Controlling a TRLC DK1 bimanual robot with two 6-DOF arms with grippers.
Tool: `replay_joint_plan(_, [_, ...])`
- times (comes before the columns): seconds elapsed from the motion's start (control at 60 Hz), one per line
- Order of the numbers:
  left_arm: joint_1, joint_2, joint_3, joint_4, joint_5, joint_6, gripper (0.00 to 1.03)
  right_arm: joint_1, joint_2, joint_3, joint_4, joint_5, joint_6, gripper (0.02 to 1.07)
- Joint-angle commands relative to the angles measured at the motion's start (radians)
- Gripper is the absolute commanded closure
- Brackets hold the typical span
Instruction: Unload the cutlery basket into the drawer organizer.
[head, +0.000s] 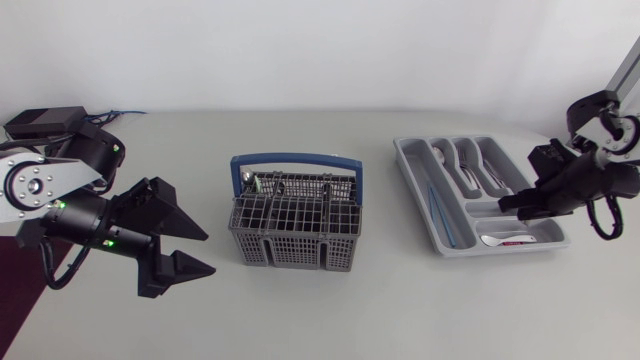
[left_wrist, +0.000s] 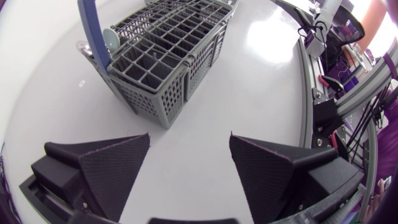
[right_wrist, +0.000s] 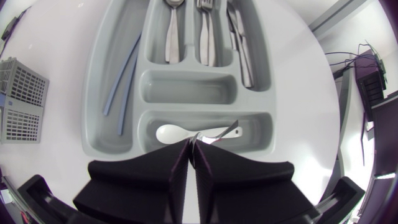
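The grey wire cutlery basket (head: 296, 222) with a blue handle stands mid-table; a round-ended utensil (head: 257, 183) sticks up in its far left corner. In the left wrist view the basket (left_wrist: 163, 59) lies ahead of my left gripper (left_wrist: 189, 165), which is open and empty. That gripper (head: 208, 252) sits left of the basket. The grey drawer organizer (head: 412, 170) is on the right. My right gripper (head: 502, 207) hangs over its front compartment. In the right wrist view it (right_wrist: 191, 144) is shut on a thin metal utensil (right_wrist: 214, 134) just above a white spoon (right_wrist: 169, 132).
The organizer's (right_wrist: 99, 93) far compartments hold spoons (right_wrist: 173, 31), forks (right_wrist: 206, 31) and knives (right_wrist: 241, 43). Blue sticks (right_wrist: 122, 74) lie in its long side compartment. A bare tabletop separates basket and organizer.
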Motion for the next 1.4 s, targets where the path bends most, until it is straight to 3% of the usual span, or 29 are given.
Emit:
replay_joint_plan(0.0, [-0.009, -0.004, -0.014, -0.009, 0.015, 0.007, 0.06, 0.035, 0.032, -0.038, 0.014, 0.012, 0.033, 0.83])
replay_joint_plan(0.1, [-0.015, -0.003, -0.008, -0.009, 0.015, 0.004, 0.06, 0.065, 0.055, -0.036, 0.025, 0.014, 0.054, 0.77])
replay_joint_plan(0.233, [-0.028, 0.0, -0.014, -0.009, 0.015, -0.001, 0.06, 0.093, 0.065, -0.03, 0.028, 0.012, 0.066, 0.55])
replay_joint_plan(0.35, [-0.031, 0.0, -0.017, -0.009, 0.015, -0.004, 0.06, 0.117, 0.024, -0.029, 0.014, -0.006, 0.066, 0.44])
replay_joint_plan(0.583, [-0.086, -0.021, -0.029, -0.014, 0.015, -0.039, 0.06, 0.243, -0.131, -0.021, 0.014, -0.106, 0.065, 0.34])
replay_joint_plan(0.833, [-0.159, -0.017, -0.037, 0.0, 0.014, -0.079, 0.06, 0.383, -0.185, -0.018, 0.094, -0.293, 0.099, 0.34])
replay_joint_plan(0.95, [-0.166, -0.021, -0.026, 0.006, 0.015, -0.095, 0.06, 0.47, -0.192, -0.027, 0.144, -0.322, 0.123, 0.34])
replay_joint_plan(1.167, [-0.178, -0.061, -0.008, 0.02, 0.057, -0.136, 0.06, 0.621, -0.2, -0.062, 0.216, -0.353, 0.131, 0.36])
replay_joint_plan(1.317, [-0.202, -0.055, -0.002, 0.075, 0.066, -0.188, 0.23, 0.667, -0.2, -0.079, 0.247, -0.373, 0.129, 0.71])
replay_joint_plan(1.383, [-0.206, -0.032, 0.006, 0.124, 0.066, -0.231, 0.43, 0.682, -0.197, -0.088, 0.267, -0.373, 0.131, 0.85])
